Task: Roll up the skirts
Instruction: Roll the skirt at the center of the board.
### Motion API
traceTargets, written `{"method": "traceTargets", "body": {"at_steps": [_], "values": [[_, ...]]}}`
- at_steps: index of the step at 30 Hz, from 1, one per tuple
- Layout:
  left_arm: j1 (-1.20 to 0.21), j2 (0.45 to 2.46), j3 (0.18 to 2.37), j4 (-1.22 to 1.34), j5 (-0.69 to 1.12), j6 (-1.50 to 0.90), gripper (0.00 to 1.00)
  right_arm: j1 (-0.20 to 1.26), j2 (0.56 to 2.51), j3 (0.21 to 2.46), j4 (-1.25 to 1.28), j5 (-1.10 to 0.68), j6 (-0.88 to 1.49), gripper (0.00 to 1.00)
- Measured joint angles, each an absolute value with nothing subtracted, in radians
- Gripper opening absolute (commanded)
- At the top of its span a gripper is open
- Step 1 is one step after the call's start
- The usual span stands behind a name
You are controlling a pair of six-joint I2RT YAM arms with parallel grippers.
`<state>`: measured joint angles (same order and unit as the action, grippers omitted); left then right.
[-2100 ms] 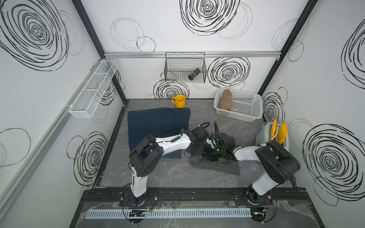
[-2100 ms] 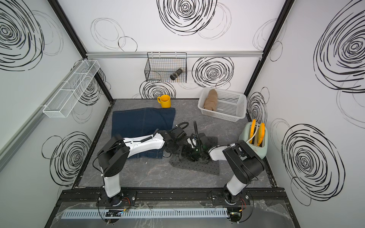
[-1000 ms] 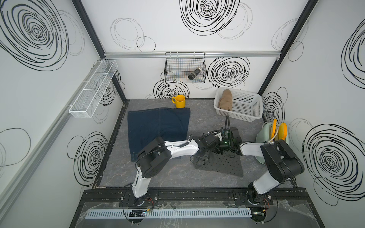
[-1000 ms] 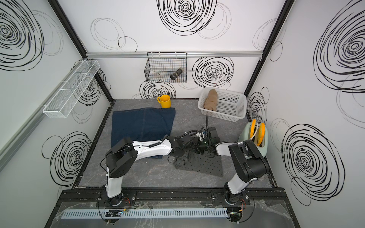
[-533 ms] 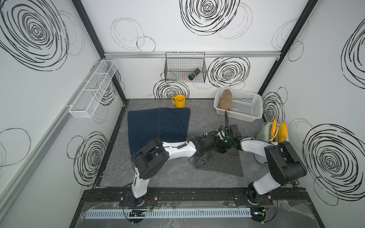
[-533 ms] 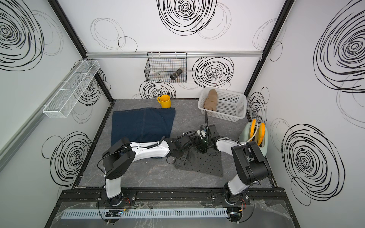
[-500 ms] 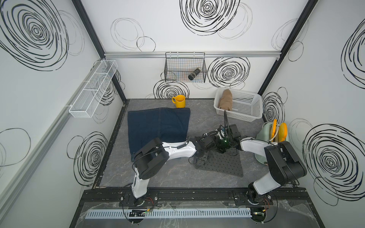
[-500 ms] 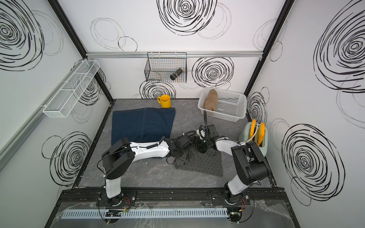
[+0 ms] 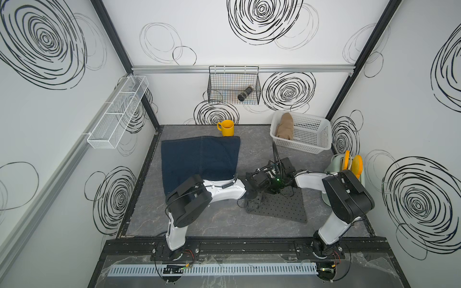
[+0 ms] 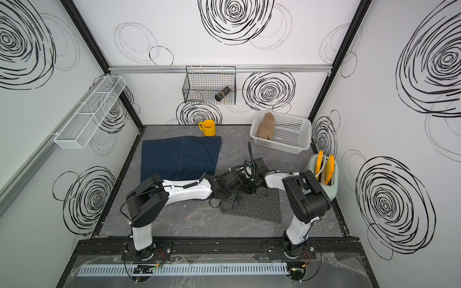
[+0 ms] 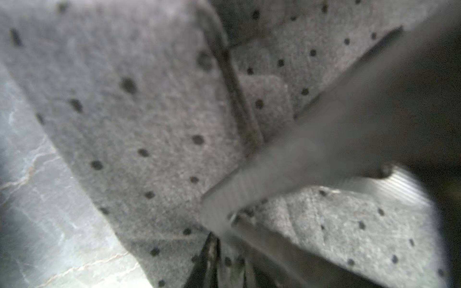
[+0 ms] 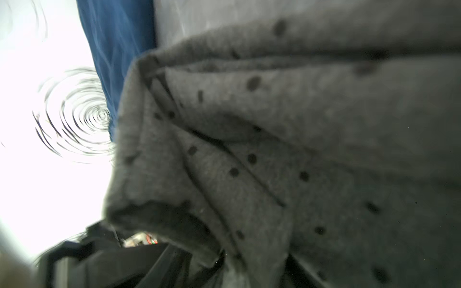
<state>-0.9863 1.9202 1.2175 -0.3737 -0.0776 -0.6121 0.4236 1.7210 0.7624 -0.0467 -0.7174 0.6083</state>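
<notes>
Both arms are stretched low over the middle of the grey surface (image 9: 212,219), and the left end effector (image 9: 262,184) and right end effector (image 9: 279,183) are brought almost together at the far edge of the grey dotted skirt (image 9: 277,205). That edge is bunched up directly under the two end effectors, while the rest of the skirt is spread flat on the surface on their near side, as is seen in both top views (image 10: 254,207). In the left wrist view the dotted cloth (image 11: 149,112) is folded over itself and one blurred finger (image 11: 311,154) is laid across it; whether the left end effector is parted or clamped on the cloth cannot be told. In the right wrist view the frame is filled by gathered folds of the same skirt (image 12: 274,149), and the state of the right end effector cannot be told either. The denim skirt (image 9: 199,159) is laid out flat beyond and to the left of the left end effector, with a yellow mug (image 9: 227,128) at its far edge. The tan skirt (image 9: 284,126) is bundled inside the white basket (image 9: 311,147), well beyond the right end effector.
</notes>
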Motion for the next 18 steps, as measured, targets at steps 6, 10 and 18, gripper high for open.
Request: {"method": "traceTargets", "body": {"at_steps": [6, 10, 18], "values": [[-0.977, 1.893, 1.209, -0.373, -0.025, -0.600, 0.76, 0.424, 1.739, 0.750, -0.009, -0.723, 0.601, 0.06], [-0.928, 1.794, 1.143, -0.377, 0.047, -0.595, 0.95, 0.414, 1.740, 0.730, 0.030, -0.746, 0.601, 0.03], [-0.793, 1.600, 0.887, -0.245, 0.252, -0.611, 0.91, 0.365, 1.753, 0.679, 0.123, -0.837, 0.605, 0.01]]}}
